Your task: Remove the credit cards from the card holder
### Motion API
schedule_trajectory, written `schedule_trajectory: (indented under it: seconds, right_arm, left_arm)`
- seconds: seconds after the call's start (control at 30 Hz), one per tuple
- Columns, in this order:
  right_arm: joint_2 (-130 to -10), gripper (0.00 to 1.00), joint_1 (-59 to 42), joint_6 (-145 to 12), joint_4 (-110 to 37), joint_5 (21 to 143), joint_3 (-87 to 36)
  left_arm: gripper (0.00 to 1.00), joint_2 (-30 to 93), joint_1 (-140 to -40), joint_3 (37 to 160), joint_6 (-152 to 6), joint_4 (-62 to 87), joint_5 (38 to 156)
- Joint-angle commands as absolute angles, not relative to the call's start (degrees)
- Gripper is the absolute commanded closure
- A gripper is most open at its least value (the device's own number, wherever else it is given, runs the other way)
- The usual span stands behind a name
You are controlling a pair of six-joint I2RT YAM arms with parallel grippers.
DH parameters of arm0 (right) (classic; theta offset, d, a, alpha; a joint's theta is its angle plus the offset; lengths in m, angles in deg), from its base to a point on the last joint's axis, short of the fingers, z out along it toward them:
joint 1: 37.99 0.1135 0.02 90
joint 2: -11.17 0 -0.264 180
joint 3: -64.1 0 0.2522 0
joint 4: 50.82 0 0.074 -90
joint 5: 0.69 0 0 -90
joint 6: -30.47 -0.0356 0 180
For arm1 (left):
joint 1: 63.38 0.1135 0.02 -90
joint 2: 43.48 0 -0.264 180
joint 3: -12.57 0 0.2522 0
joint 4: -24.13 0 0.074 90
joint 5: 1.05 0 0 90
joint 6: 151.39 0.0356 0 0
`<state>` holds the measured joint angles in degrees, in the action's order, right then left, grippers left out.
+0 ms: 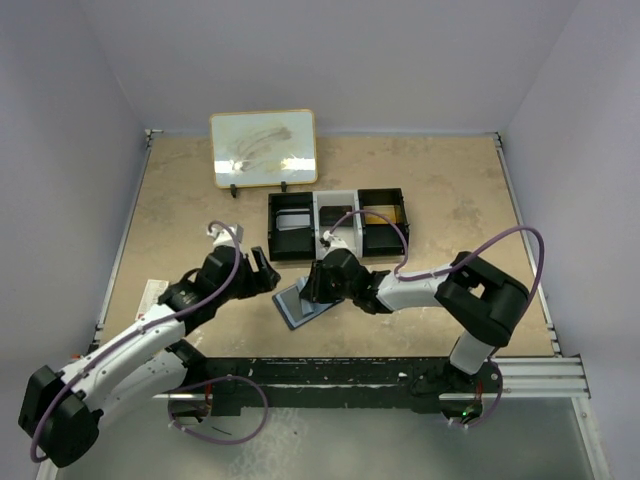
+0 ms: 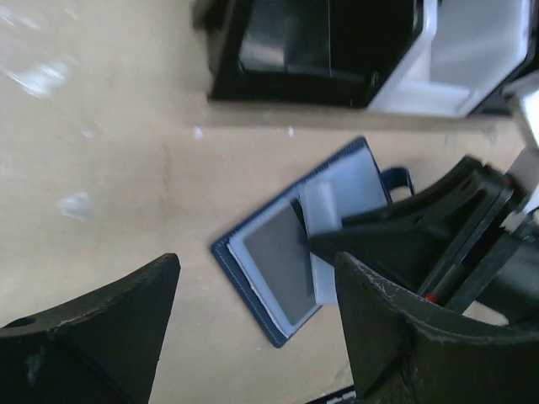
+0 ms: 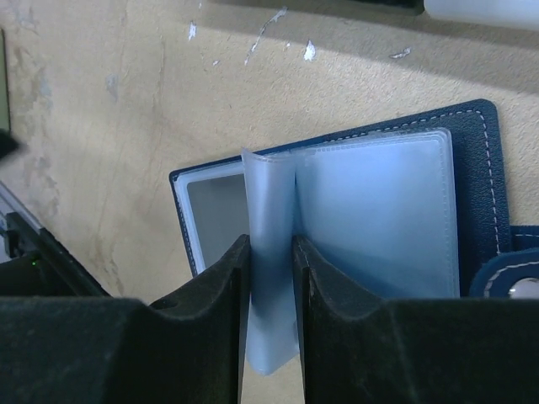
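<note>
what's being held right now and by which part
The right gripper pinches one pale inner sleeve of the open card holder near one edge; the left gripper is open and empty.

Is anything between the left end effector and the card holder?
Nothing visible. Only bare table lies between the open left end effector and the card holder; the right end effector pinches its plastic sleeve from the other side.

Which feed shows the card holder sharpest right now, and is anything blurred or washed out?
Right wrist: sharpest, stitching on the card holder crisp, the right end effector a dark mass low in frame. Left wrist: soft throughout, the tray smeared, its white section washed out. Top external: evenly lit, in focus, but the card holder is small and partly covered.
</note>
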<state>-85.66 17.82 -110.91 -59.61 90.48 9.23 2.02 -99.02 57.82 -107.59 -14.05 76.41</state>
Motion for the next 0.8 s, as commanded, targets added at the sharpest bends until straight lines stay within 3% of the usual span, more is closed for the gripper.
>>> schedule_trajectory:
  seconds: [0.0, 0.43, 0.77]
  right_arm:
    - [-85.2, 0.71, 17.1, -113.5, -64.8, 86.4, 12.2]
    - [-85.8, 0.70, 16.3, -114.1, -69.8, 84.8, 15.8]
    - [-86.9, 0.70, 16.1, -114.4, -70.3, 84.5, 15.6]
  left_arm:
    - [0.29, 6.8, -100.3, 50.6, -115.1, 6.7, 94.3]
    - [0.40, 13.3, -104.1, 40.6, -129.9, 30.1, 84.6]
    - [0.41, 20.9, -104.2, 37.8, -133.1, 40.6, 80.5]
